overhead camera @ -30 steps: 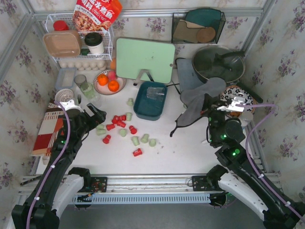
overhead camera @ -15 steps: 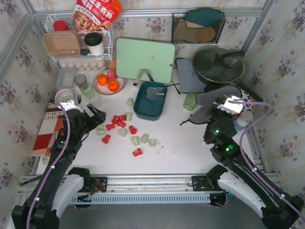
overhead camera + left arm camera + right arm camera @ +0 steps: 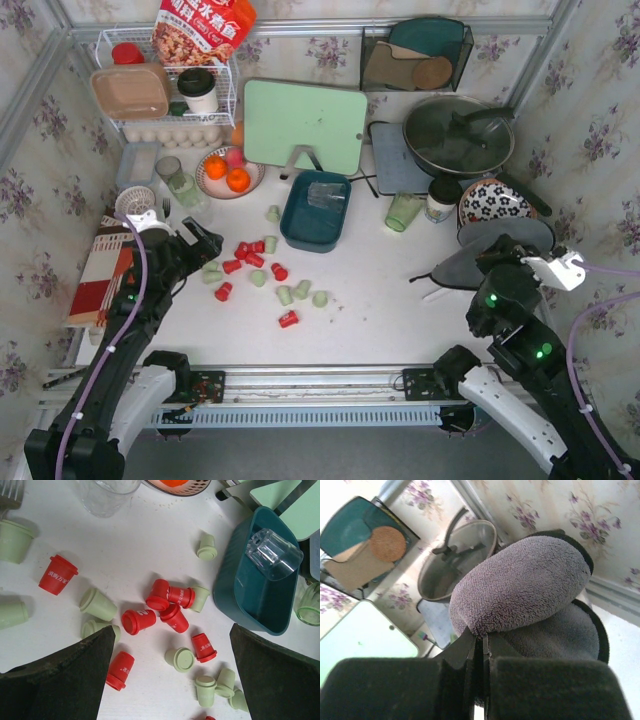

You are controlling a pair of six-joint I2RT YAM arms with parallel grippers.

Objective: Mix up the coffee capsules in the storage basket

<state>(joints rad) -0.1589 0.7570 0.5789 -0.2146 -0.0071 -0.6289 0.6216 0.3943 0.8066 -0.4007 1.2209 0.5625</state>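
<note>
Dragging the grey cloth point(image 3: 468, 268) it pinches to lower right, the right tool point(image 3: 483, 652) clears space; left tool point(image 3: 170, 666) spread above capsules point(image 3: 138, 620).

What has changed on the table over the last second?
The right gripper, shut on the grey cloth, carried it right and toward the near edge, uncovering the green cup. The left gripper stayed open over the capsules; capsules and basket have not moved.

Bright, even light; perhaps slight blur.
</note>
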